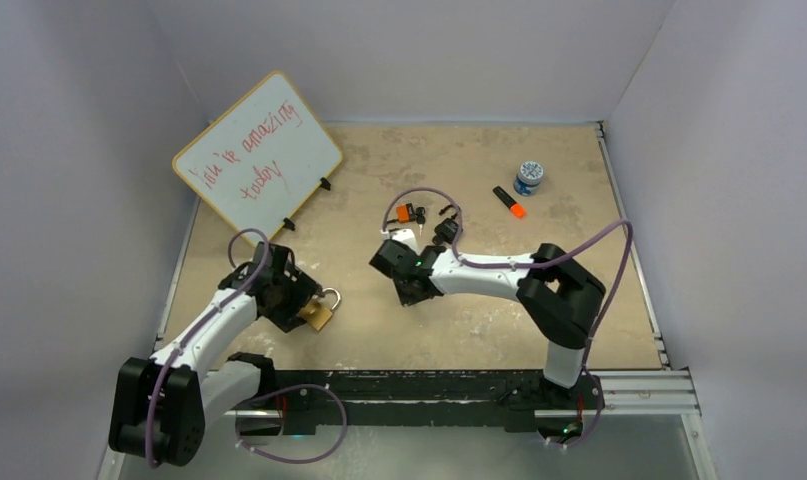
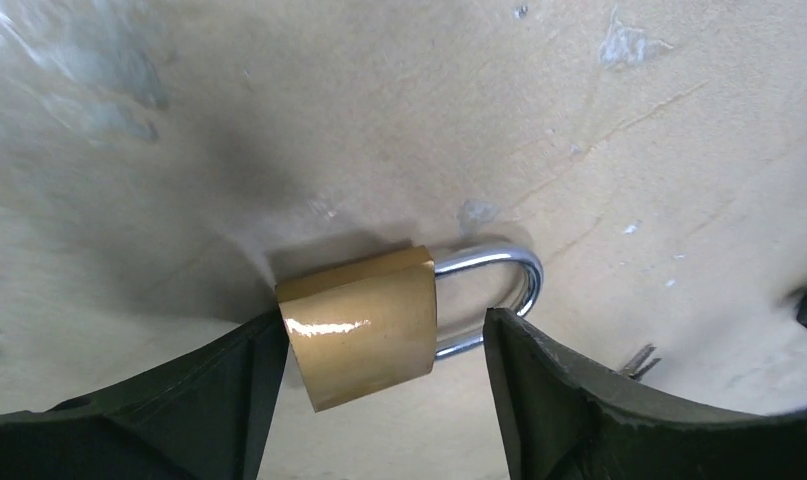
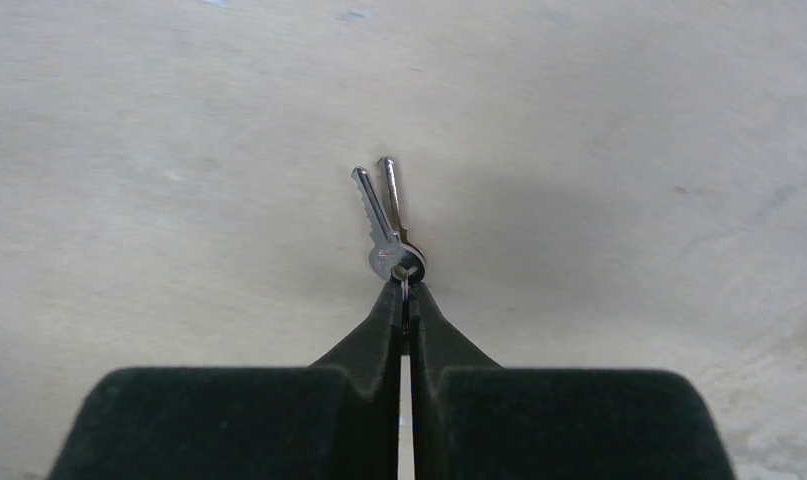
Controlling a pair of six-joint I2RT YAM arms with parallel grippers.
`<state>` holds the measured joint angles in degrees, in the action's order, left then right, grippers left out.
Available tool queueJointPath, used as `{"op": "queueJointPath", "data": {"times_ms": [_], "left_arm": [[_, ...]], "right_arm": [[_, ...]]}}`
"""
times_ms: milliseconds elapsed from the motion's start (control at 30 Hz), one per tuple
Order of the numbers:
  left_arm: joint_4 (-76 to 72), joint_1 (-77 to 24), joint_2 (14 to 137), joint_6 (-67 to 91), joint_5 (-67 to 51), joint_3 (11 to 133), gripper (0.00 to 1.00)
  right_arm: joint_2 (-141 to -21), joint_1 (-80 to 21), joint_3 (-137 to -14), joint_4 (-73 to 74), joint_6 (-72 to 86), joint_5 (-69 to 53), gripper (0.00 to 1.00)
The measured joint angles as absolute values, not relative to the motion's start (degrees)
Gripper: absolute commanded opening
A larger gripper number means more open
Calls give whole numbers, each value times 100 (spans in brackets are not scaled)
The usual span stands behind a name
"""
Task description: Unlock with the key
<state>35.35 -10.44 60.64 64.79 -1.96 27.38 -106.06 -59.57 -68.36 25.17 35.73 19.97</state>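
Note:
A brass padlock with a steel shackle lies flat on the table, its shackle closed and pointing right in the left wrist view. My left gripper straddles it with jaws open. The left finger touches the lock body, and the right finger stands off it beside the shackle. From above, the padlock sits at the left gripper's tip. My right gripper is shut on the ring of two silver keys, which point away over the table. From above, the right gripper hides the keys.
A whiteboard with red writing leans at the back left. Small orange and black items lie just behind the right gripper. An orange marker and a blue-lidded jar are at the back right. White walls surround the table.

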Motion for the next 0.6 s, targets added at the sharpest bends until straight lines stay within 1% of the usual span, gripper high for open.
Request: {"op": "queueJointPath", "data": {"times_ms": [133, 300, 433, 533, 600], "left_arm": [[3330, -1420, 6045, 7411, -215, 2615, 73], [3232, -2226, 6814, 8333, -71, 3044, 73], [3030, -2617, 7231, 8954, -45, 3260, 73], [2993, -2790, 7467, 9362, 60, 3435, 76], [2995, -2899, 7603, 9535, 198, 3570, 80]], "right_arm": [[-10180, -5612, -6309, 2488, 3660, 1935, 0], [-9708, -5269, -5778, 2438, 3754, 1846, 0], [-9362, -5188, -5487, 2338, 3760, 1798, 0], [-9035, -5085, -5227, 2200, 3719, 1649, 0], [-8785, -4993, -5037, 2053, 3632, 1507, 0]]}}
